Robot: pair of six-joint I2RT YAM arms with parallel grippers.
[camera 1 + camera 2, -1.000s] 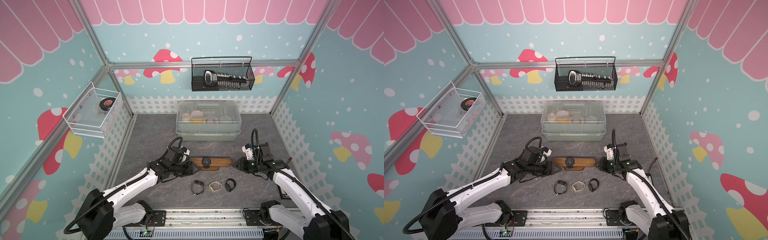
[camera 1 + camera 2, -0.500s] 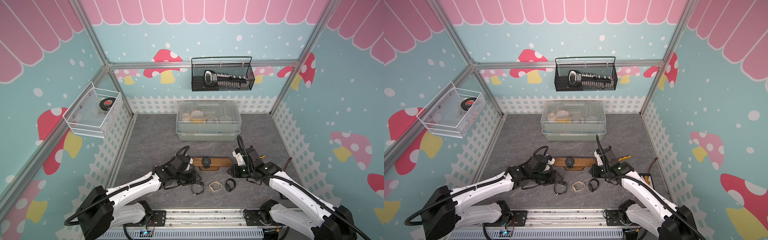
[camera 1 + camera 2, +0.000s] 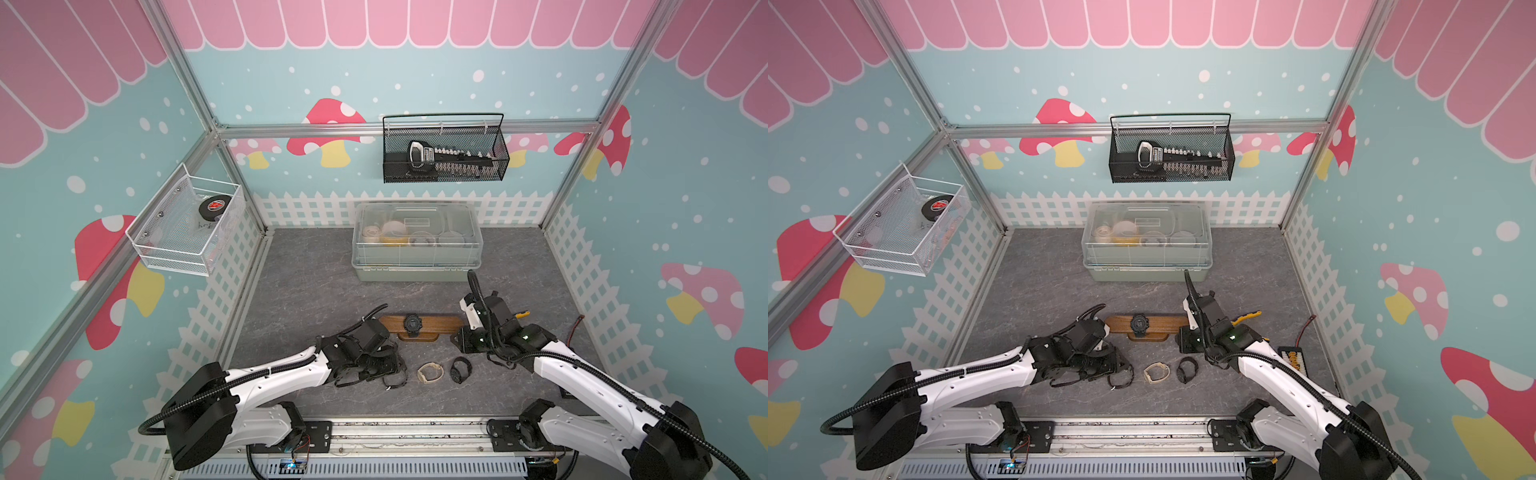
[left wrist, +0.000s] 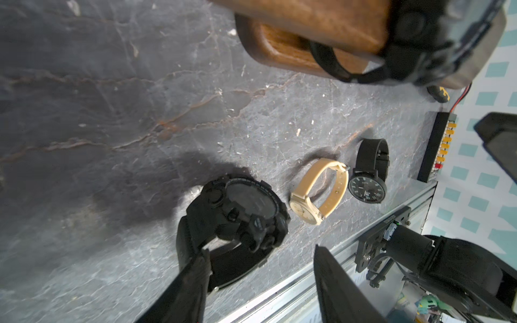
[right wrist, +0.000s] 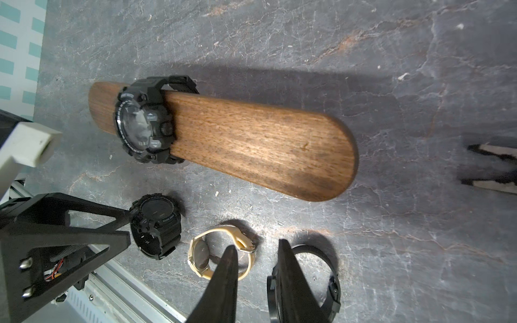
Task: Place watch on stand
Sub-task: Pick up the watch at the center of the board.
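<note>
Left hand, half-open, seemingly touching chunky black plastic watch, 7 o'clock of brown wooden stand; right hand narrowly parted, empty.

In both top views the left gripper covers most of the chunky black watch just in front of the stand — only a strap loop shows. In the left wrist view the stand runs off the edge and its mounted watch is blurred. In the right wrist view a finger of the right gripper hides part of the slim black watch.
</note>
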